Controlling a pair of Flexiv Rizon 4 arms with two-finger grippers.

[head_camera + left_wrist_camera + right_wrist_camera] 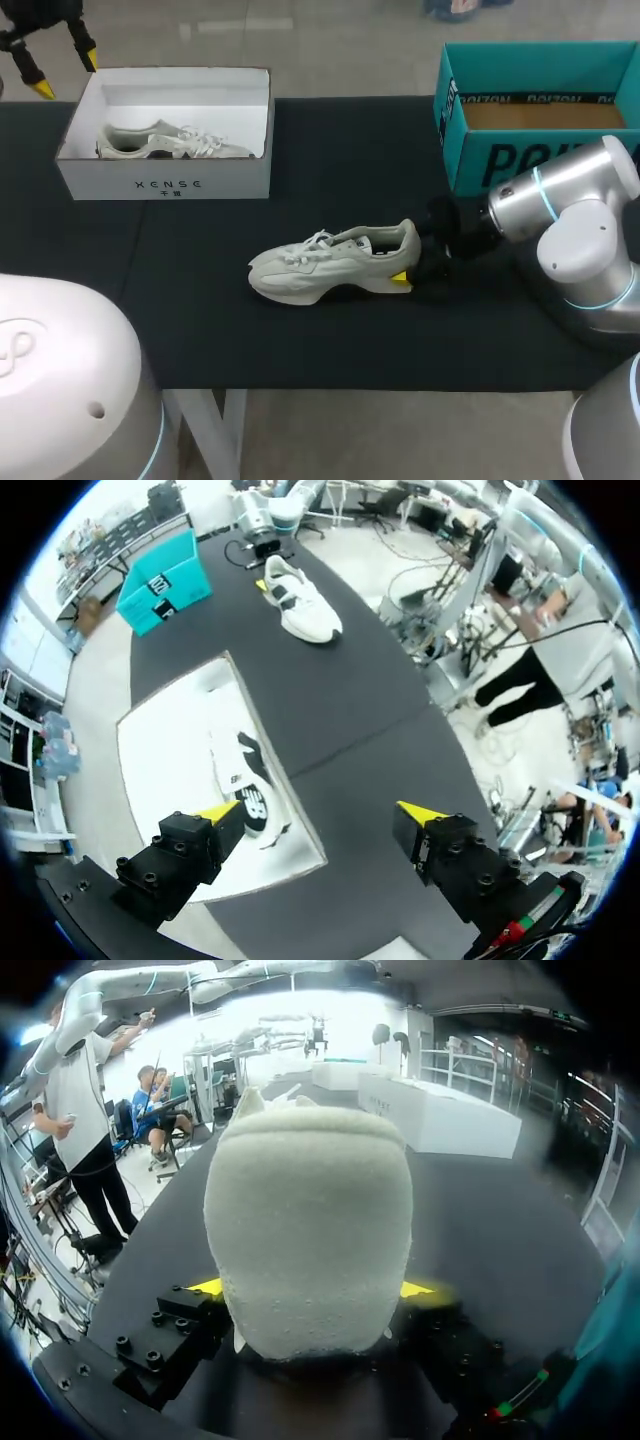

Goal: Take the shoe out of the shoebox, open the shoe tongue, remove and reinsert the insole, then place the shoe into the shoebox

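The shoe (335, 262) lies outside the white shoebox (165, 185), its heel clamped by the right gripper (310, 1288); left gripper (315, 815) wide open; tongue, insole and reboxing are pending.

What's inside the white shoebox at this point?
One pale lace-up shoe lies inside the white shoebox, close to its near wall. In the head view that wall hides the strip of floor just behind it. Nothing else shows inside.

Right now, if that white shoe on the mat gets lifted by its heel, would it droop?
Probably little: the shoe has a thick sole, so it should stay stiff. Gripped only at the heel by the right gripper, its toe may dip or swing.
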